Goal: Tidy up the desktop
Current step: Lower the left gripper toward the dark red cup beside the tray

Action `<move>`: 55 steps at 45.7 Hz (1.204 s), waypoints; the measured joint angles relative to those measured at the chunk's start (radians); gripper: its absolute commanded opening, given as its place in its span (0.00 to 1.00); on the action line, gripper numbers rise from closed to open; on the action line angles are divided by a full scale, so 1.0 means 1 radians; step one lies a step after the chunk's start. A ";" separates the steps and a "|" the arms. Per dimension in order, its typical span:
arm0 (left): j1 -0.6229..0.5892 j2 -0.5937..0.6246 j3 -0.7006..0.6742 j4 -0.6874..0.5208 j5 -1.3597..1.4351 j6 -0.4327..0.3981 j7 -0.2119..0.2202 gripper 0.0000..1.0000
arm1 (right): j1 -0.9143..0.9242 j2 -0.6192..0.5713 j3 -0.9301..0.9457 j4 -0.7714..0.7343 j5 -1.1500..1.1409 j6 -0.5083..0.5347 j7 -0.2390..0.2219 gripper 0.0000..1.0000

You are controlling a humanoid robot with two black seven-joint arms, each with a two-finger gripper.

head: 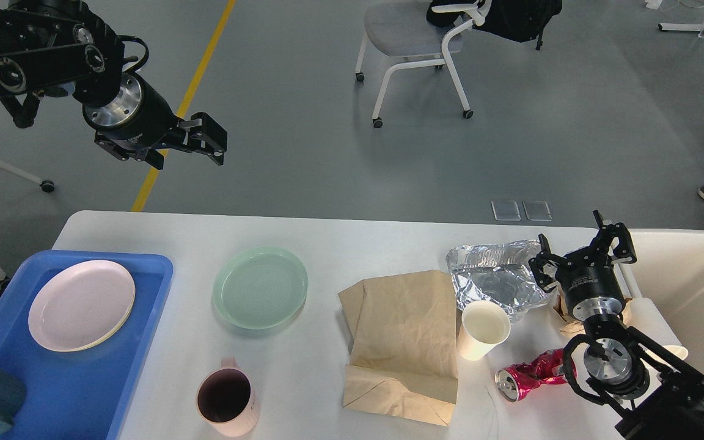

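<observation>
Head view: both tools spread, empty; right tool (pixel 583 249) over foil (pixel 498 278), beside paper cup (pixel 484 330); left tool (pixel 196 142) beyond desktop (pixel 315 238).

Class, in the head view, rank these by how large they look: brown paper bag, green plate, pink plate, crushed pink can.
1. brown paper bag
2. pink plate and green plate: look alike, not ranked
3. crushed pink can
</observation>
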 measured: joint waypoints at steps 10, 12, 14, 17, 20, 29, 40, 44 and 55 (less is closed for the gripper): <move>-0.289 -0.085 0.181 -0.225 -0.152 -0.166 -0.014 0.96 | 0.000 0.000 0.000 0.000 0.000 0.000 0.000 1.00; -0.351 -0.101 0.223 -0.299 -0.190 -0.168 -0.022 0.96 | 0.000 0.000 0.000 0.000 0.000 0.000 0.000 1.00; -0.412 -0.112 0.256 -0.371 -0.225 -0.170 -0.034 0.96 | 0.000 0.000 0.000 0.000 0.000 0.000 0.001 1.00; -0.506 -0.123 0.296 -0.471 -0.269 -0.170 -0.064 0.96 | 0.000 0.000 0.000 -0.001 0.000 0.000 0.001 1.00; -0.582 -0.122 0.327 -0.552 -0.301 -0.170 -0.108 0.96 | 0.000 0.000 0.000 -0.001 0.000 0.000 0.001 1.00; -0.753 -0.155 0.420 -0.733 -0.332 -0.170 -0.221 0.96 | 0.000 0.000 0.000 -0.002 0.000 0.000 0.000 1.00; -0.729 -0.185 0.445 -0.746 -0.332 -0.170 -0.230 0.96 | 0.000 -0.001 0.000 0.000 0.000 0.000 0.000 1.00; -0.727 -0.175 0.449 -0.746 -0.333 -0.170 -0.235 0.96 | 0.000 -0.001 0.000 0.000 0.000 0.000 0.000 1.00; -0.689 -0.149 0.462 -0.745 -0.335 -0.148 -0.243 0.90 | 0.000 0.000 0.000 0.000 0.000 0.000 0.000 1.00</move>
